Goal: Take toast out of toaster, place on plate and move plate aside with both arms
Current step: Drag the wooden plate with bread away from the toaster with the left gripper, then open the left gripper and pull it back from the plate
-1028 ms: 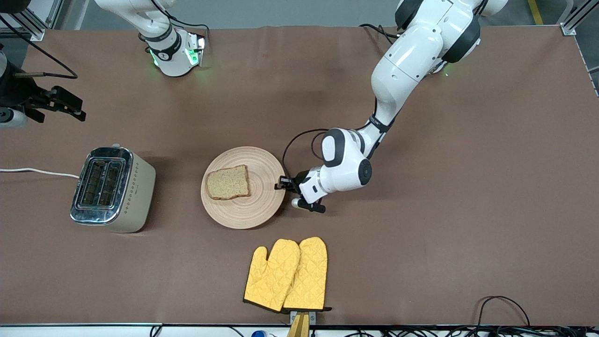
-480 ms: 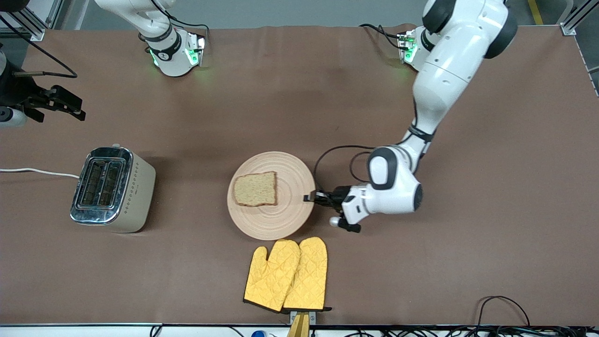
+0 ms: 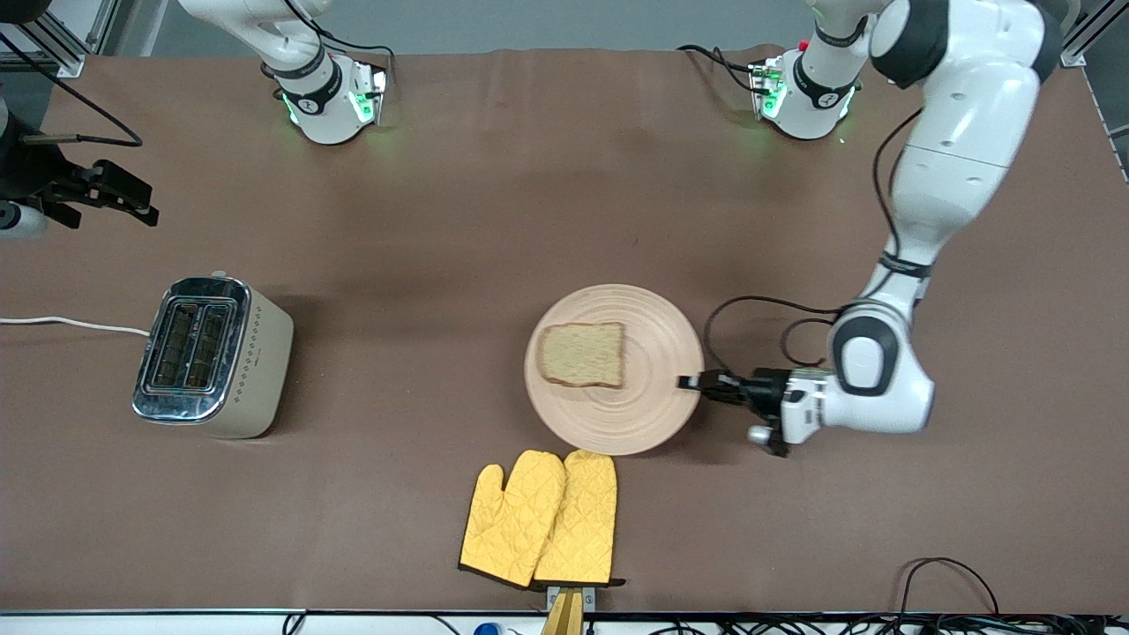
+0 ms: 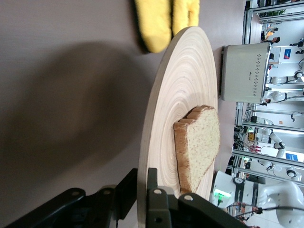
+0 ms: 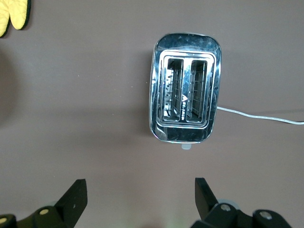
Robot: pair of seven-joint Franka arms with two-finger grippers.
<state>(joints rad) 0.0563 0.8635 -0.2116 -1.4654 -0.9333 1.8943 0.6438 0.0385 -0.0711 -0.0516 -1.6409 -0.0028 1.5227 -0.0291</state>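
Now my left hand (image 3: 697,383) pinches the rim of the plate (image 3: 653,414) carrying the toast (image 3: 583,354); my right hand (image 3: 110,196) waits spread wide above the toaster (image 3: 210,355).

The round, light-tan wooden plate (image 3: 617,414) with concentric ring grooves hung above the brown desk, its edge at the left arm's end clamped in the left gripper (image 3: 697,383). One speckled wholegrain toast (image 3: 583,354) slice with darker crust lay flat on it.
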